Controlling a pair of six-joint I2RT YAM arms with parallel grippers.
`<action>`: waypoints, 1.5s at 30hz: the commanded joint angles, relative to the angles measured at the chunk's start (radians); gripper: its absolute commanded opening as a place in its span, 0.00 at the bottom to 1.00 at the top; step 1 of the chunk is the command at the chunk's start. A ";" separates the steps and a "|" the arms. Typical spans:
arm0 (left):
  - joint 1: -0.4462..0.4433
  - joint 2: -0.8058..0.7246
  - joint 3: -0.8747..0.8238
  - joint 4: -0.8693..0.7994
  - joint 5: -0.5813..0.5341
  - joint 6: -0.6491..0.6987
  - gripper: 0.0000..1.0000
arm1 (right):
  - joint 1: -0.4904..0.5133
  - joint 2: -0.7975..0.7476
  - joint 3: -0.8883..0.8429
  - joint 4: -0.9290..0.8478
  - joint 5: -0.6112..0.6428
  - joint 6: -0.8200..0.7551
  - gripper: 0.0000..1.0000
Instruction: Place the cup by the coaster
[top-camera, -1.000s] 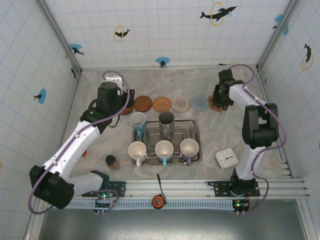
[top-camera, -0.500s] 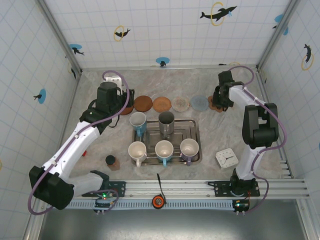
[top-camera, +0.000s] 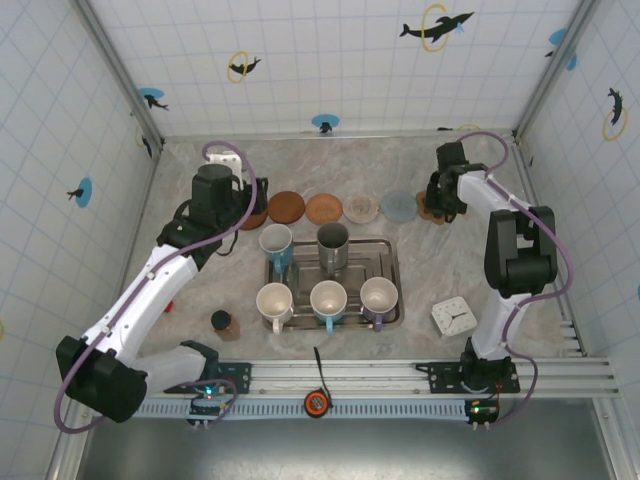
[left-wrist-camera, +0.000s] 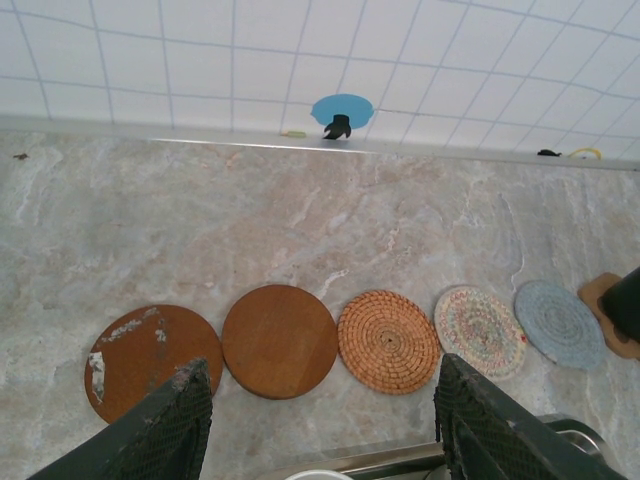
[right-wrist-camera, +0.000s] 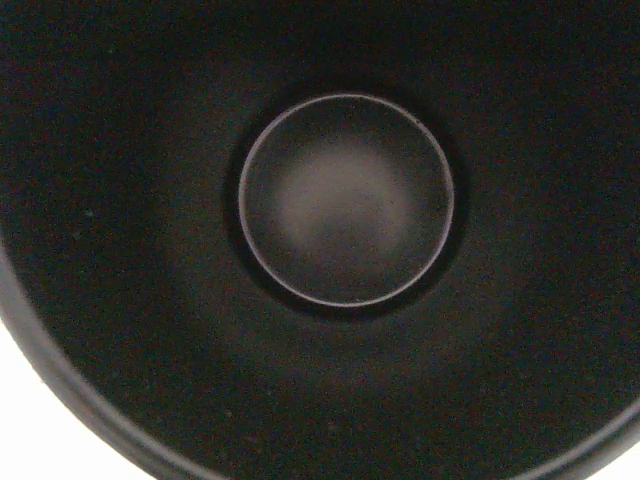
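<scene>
black cup (left-wrist-camera: 628, 300) is seen at the far-right coaster (top-camera: 430, 212) under the right gripper (top-camera: 441, 195), nearly closed, apparently pinched on its wall; left gripper (left-wrist-camera: 320, 372) is half open, empty; cup could be tipped/dragged off if arm is pulled away before release.

Six coasters (top-camera: 323, 209) in the far row; five cups (top-camera: 328, 298) on one tray (top-camera: 392, 262), seemingly one black cup (right-wrist-camera: 345, 200) far right; one clock (top-camera: 452, 317).
</scene>
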 joint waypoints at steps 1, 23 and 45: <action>-0.004 -0.025 0.008 0.001 0.007 -0.002 0.60 | -0.003 -0.033 -0.020 0.053 0.002 0.006 0.18; -0.003 -0.083 0.011 -0.028 0.010 0.000 0.60 | 0.000 -0.193 -0.075 0.037 0.020 0.031 0.52; -0.003 -0.046 -0.071 -0.134 0.009 -0.113 0.60 | 0.313 -0.914 -0.554 0.496 0.187 0.468 0.55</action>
